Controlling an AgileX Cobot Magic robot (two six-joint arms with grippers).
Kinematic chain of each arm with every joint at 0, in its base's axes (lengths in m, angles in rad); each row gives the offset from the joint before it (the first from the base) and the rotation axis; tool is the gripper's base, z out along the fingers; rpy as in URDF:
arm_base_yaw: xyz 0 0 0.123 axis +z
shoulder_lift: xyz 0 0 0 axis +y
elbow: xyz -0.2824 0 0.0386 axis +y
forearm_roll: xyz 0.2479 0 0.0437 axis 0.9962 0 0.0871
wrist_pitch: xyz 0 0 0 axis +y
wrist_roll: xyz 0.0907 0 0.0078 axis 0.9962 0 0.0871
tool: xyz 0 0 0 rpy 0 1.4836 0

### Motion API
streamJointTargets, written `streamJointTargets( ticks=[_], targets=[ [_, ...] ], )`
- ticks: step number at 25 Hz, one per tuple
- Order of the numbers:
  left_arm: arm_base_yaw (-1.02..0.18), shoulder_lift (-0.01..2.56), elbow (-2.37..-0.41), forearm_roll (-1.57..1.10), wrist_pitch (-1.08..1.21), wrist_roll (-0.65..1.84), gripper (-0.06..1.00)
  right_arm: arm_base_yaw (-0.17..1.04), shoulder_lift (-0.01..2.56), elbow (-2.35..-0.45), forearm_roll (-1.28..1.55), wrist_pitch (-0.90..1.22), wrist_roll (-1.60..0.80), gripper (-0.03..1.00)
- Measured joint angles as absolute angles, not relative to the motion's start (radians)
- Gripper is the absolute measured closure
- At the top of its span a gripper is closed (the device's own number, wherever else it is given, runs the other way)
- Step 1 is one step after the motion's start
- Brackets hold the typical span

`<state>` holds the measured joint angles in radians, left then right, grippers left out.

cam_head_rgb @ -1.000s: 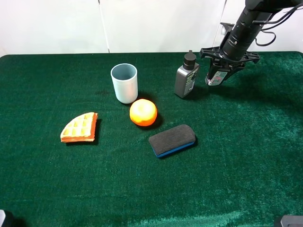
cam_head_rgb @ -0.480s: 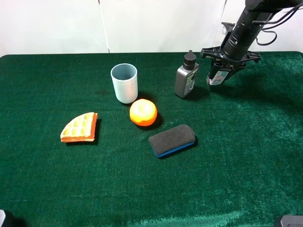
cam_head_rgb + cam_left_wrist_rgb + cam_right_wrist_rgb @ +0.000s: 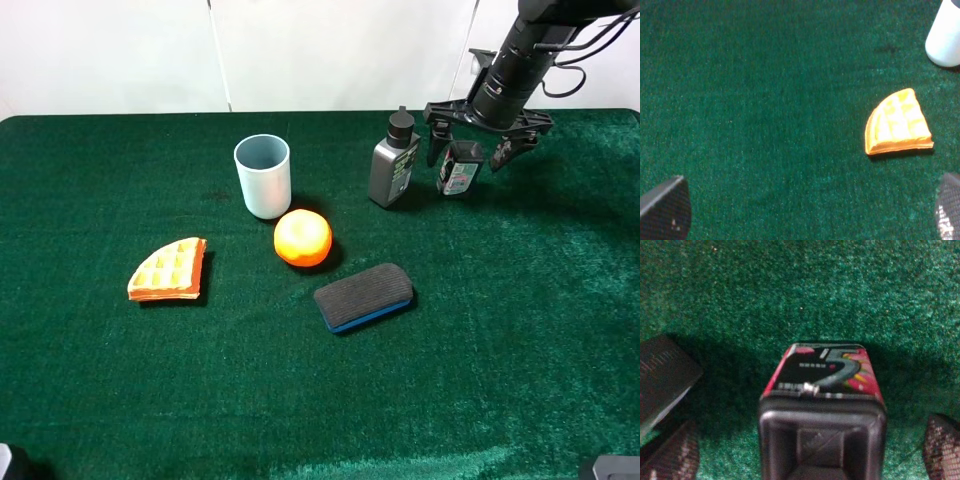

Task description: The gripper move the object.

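Green felt covers the desk, with a white wall behind it. Toward 1 o'clock on that felt the object stands upright on the cloth, just beside the taller grey bottle, which sits at its 9 o'clock with only a narrow strip of felt showing between them.

The right tool hangs directly over the object, spread wide and gripping nothing. In the right wrist view its fingers stand clear of the square cap on both sides. The left tool is high at about 7 o'clock over the desk, also wide apart and empty, with only bare felt between its tips.

The risk here is the crowding. The finger on the 9 o'clock side hangs over the narrow gap, so I judge that a descent or a sideways drift could clip the grey bottle and tip it. The object is squat, but a finger catching its cap edge might drag or topple it. A straight vertical move looks safest.
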<state>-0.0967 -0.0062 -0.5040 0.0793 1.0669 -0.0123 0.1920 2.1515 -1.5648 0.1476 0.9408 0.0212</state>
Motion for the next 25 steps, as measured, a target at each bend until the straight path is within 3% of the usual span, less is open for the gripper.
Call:
streamJointTargets(
  ticks=[25],
  targets=[
    [-0.097, -0.006, -0.504, 0.079, 1.067, -0.012, -0.05, 0.192, 2.013, -1.566, 0.14, 1.066, 0.021, 0.27]
  ],
)
